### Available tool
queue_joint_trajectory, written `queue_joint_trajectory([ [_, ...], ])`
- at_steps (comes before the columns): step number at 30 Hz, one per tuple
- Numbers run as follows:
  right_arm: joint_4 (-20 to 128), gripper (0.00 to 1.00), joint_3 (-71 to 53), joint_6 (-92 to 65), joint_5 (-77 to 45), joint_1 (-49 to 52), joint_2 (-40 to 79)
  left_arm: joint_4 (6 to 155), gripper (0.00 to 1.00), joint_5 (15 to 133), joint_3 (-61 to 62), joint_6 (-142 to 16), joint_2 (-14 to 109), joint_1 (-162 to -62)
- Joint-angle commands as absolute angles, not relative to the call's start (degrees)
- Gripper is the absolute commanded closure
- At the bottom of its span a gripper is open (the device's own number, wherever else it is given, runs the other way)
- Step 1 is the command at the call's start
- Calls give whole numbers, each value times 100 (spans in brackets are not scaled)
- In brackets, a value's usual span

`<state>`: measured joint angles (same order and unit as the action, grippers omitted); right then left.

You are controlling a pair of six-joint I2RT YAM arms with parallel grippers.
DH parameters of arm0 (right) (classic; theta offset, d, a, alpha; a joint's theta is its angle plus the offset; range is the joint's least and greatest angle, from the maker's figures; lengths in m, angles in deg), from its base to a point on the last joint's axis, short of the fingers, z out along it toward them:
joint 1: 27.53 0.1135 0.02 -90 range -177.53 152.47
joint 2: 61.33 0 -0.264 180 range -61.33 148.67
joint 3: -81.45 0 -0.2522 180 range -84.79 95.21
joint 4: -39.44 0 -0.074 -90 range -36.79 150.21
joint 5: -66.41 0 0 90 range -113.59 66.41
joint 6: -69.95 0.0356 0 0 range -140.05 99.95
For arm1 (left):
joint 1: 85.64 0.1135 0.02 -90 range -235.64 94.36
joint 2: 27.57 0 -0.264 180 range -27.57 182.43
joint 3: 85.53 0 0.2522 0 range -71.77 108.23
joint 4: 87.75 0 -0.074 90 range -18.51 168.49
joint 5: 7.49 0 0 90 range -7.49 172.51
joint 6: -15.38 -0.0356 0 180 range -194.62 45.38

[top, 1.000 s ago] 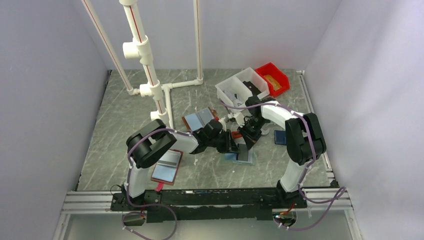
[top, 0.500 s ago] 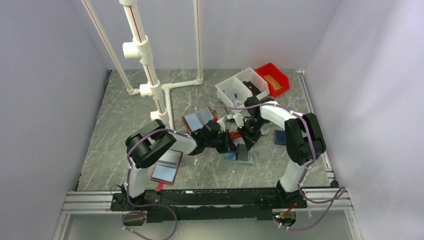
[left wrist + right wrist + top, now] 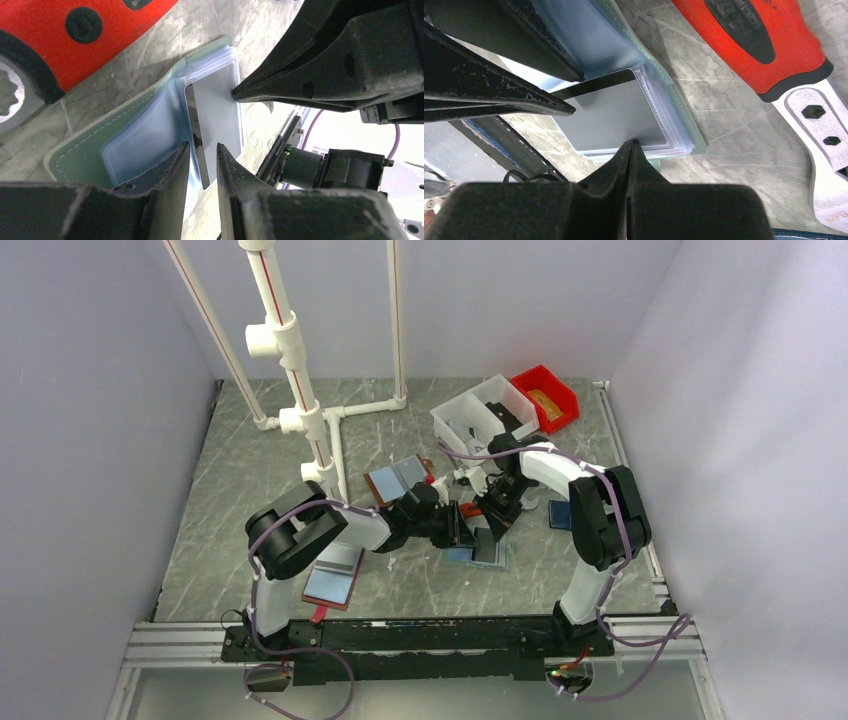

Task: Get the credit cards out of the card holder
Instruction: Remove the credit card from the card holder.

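The card holder (image 3: 481, 551) lies open on the table, mint-green edged (image 3: 87, 145) with blue-grey sleeves. A grey credit card (image 3: 220, 112) sits in its top sleeve, and the card's bare dark edge (image 3: 192, 120) sticks out of it. My left gripper (image 3: 202, 146) is low over the holder, jaws a narrow gap apart, with that card's corner in the gap and not pinched. My right gripper (image 3: 630, 143) is shut, and its tip touches the outer edge of the grey card's sleeve (image 3: 614, 115). In the top view the two grippers (image 3: 462, 528) (image 3: 496, 522) meet over the holder.
A red-handled wrench (image 3: 764, 45) lies just beyond the holder. A brown-edged folder (image 3: 398, 478) and a maroon-edged folder (image 3: 335, 576) lie to the left. A dark blue card (image 3: 560, 515) holder lies to the right. A white bin (image 3: 478, 420), a red bin (image 3: 546, 396) and white pipes (image 3: 300, 390) stand behind.
My left gripper has drawn slightly left along the holder, and its arm has shifted a little. The right arm has stayed in place with its tip on the holder.
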<state>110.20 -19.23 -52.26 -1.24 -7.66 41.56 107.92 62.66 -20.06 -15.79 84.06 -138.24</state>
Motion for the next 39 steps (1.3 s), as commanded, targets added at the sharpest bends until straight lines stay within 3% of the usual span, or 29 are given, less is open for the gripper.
queue_joint_trajectory([
  [1,10427,100,-2327,-5233,-65,-546,4686,11395,71,5975,-1925,-1574,8502,-13909],
  [3,10433,100,-2328,-5232,-65,-543,4702,11415,76,5954,-1896,-1566,8531,-13903],
  [8,10420,100,-2332,-5224,-95,-545,4713,11421,100,5915,-1876,-1547,8608,-13902],
  [39,10461,88,-2371,-5375,84,-589,4545,10963,100,6634,-2840,-1841,7809,-13834],
])
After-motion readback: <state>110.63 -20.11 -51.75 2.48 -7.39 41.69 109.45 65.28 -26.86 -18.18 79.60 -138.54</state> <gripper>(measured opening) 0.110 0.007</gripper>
